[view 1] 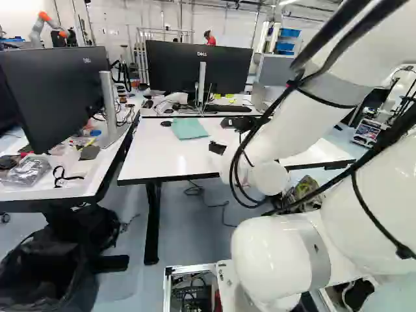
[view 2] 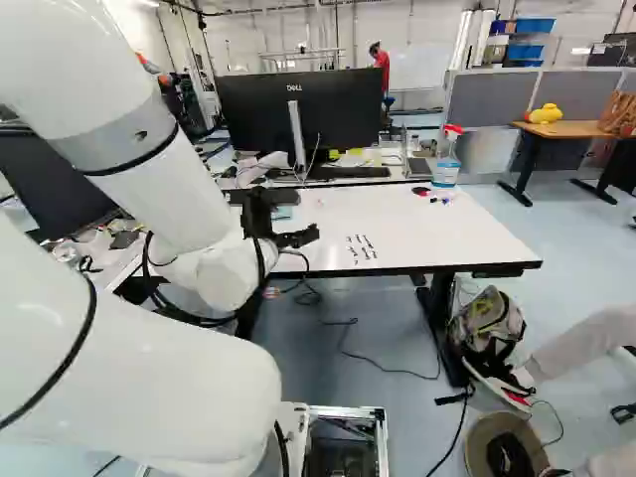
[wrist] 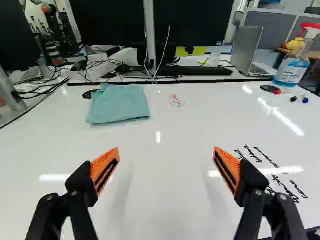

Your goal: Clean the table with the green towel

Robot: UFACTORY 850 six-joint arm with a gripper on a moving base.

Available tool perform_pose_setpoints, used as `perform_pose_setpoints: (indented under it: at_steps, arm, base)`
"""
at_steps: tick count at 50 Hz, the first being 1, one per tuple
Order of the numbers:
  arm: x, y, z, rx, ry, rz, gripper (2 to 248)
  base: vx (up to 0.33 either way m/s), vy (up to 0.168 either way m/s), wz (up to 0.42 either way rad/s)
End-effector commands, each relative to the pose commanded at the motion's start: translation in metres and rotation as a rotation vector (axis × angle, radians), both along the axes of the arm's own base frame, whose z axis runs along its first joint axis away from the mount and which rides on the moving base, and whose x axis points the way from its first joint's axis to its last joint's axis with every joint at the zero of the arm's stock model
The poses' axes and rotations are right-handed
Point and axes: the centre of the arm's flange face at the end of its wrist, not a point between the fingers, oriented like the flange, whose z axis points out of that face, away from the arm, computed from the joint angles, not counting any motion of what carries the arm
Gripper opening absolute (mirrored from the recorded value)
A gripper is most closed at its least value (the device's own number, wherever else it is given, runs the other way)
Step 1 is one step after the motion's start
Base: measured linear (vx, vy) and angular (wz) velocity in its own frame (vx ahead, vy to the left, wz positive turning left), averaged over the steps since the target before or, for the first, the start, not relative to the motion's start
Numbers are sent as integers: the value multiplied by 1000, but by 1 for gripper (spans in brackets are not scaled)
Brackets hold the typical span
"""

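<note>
The table [wrist: 172, 130] has its far edge just beyond the towel [wrist: 120, 103]; end effector [view 2: 306, 216] spread wide, gripping nothing.

White table [wrist: 160, 165], glossy top, dark edge. Green towel [wrist: 119, 104] lying folded near the far edge, dark mouse [wrist: 90, 94] just beside it. Small red mark [wrist: 176, 101] on the surface, near the towel. Rows of black handwriting [wrist: 272, 172] near the front edge (can't read it). Far corner: spray bottle [wrist: 292, 69] upright, round black thing [wrist: 270, 89] (unsure what), few small markers [wrist: 294, 99] near both.
</note>
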Motion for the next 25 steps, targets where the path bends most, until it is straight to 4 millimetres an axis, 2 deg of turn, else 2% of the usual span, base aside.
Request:
perform_pose_setpoints:
  at_steps: [1, 25]
  arm:
    - [9, 0, 6, 0, -11, 0, 247]
    - [55, 3, 32, 0, -62, 8, 247]
  base:
    - [0, 0, 0]
    - [1, 0, 0]
